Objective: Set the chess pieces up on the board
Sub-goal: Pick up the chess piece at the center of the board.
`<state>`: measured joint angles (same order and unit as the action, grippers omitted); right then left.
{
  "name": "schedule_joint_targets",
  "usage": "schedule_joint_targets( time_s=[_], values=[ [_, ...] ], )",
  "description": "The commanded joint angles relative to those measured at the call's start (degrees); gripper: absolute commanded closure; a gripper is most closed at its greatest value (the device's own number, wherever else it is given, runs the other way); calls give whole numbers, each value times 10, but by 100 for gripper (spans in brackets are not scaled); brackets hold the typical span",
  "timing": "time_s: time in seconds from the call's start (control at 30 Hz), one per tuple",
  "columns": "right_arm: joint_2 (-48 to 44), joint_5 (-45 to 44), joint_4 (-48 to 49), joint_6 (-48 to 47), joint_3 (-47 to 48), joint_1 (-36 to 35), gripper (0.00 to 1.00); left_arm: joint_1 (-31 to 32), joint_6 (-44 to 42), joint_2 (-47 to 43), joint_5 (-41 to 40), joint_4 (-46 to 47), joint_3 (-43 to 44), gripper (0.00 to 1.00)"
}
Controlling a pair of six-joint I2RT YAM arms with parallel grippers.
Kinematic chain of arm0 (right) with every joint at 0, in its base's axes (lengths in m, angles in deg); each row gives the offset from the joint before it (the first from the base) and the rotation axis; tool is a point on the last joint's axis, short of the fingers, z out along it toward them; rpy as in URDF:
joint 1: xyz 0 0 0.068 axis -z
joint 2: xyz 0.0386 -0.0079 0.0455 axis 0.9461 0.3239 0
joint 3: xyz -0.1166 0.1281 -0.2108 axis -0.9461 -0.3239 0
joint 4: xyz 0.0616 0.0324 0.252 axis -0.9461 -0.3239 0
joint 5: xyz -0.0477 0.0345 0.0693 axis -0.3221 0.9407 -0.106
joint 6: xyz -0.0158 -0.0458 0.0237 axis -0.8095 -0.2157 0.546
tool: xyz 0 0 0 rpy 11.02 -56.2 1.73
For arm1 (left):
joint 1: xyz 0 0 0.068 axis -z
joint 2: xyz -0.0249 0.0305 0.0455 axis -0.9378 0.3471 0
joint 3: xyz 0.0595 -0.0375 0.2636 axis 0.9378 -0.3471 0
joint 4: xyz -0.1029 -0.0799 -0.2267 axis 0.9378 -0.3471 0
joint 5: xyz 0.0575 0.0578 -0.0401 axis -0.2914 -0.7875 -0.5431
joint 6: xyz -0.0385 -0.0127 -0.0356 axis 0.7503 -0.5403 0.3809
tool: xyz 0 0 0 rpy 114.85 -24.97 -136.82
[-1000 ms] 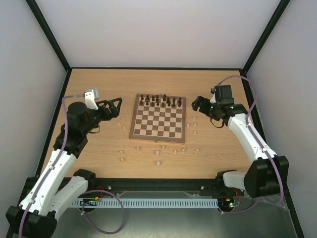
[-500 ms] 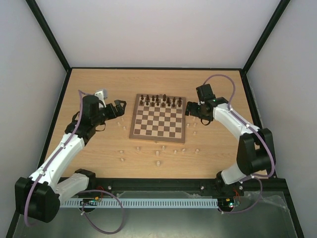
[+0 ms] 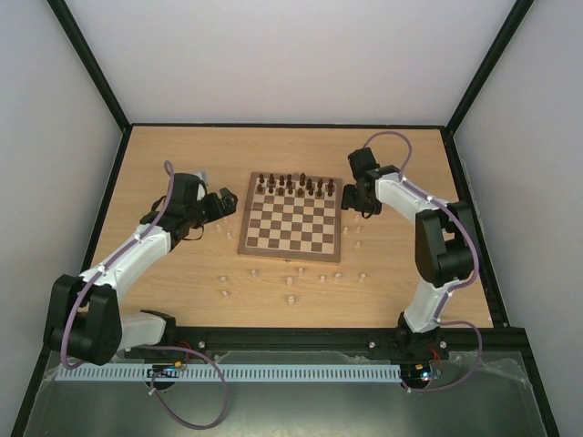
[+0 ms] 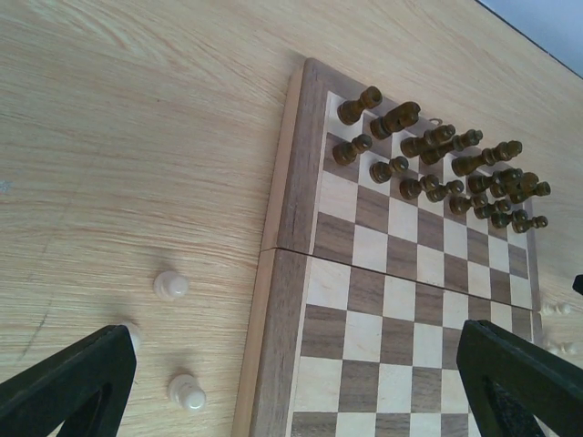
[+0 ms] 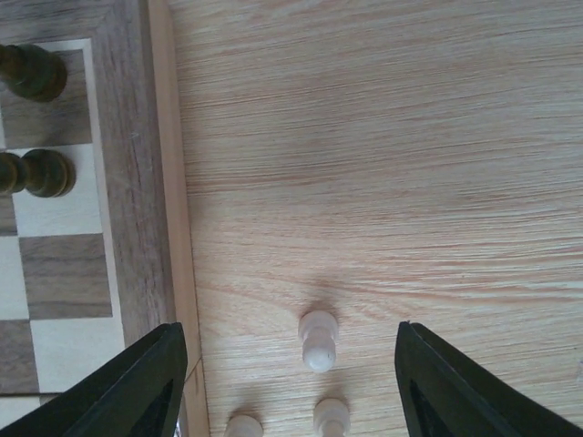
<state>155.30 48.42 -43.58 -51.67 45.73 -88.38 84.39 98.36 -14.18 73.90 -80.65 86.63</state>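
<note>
Within the last second both arms have edged slightly closer to the board (image 3: 288,238) they flank. The right claw (image 3: 356,198) now hangs low over the desk just off the board's right edge, near its far right corner. The left claw (image 3: 221,202) has come in at the board's left edge.

In the right wrist view a pale pawn (image 5: 318,340) stands upright on the desk between the right claw's fingers (image 5: 153,383). There is bare wood on both sides of it, so the claw is open and grips nothing. Its jaws look narrower than a moment ago, which I read as the start of a close on that pawn. Two more pale pieces (image 5: 332,417) stand just nearer the wrist and could get nudged.

The left claw is spread wide and empty. Three pale pieces (image 4: 171,286) stand on the desk beside the board's left edge, close to its left finger.

The dark pieces (image 3: 291,186) fill the two far rows of the board, while the near rows are bare. None of the chess pieces (image 3: 301,271) that the task concerns has reached the board. They stand scattered on the desk: a few off the left edge, a few off the right edge, and a loose line between the board's near edge and the arm bases.

So the setting-up looks barely begun, with the right arm about to make a first pick. A centred, gentle close should help, since the pawn is small and could tip
</note>
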Motion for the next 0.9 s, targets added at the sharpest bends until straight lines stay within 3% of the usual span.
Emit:
schedule_joint_targets(
  time_s=[0.0, 0.87],
  values=[
    [13, -26, -48, -13, 25, -5, 38, -2, 11, -12, -18, 5, 7, 1],
    [51, -26, -47, -12, -5, -8, 65, 3, 9, -32, -41, -3, -2, 0]
  ],
)
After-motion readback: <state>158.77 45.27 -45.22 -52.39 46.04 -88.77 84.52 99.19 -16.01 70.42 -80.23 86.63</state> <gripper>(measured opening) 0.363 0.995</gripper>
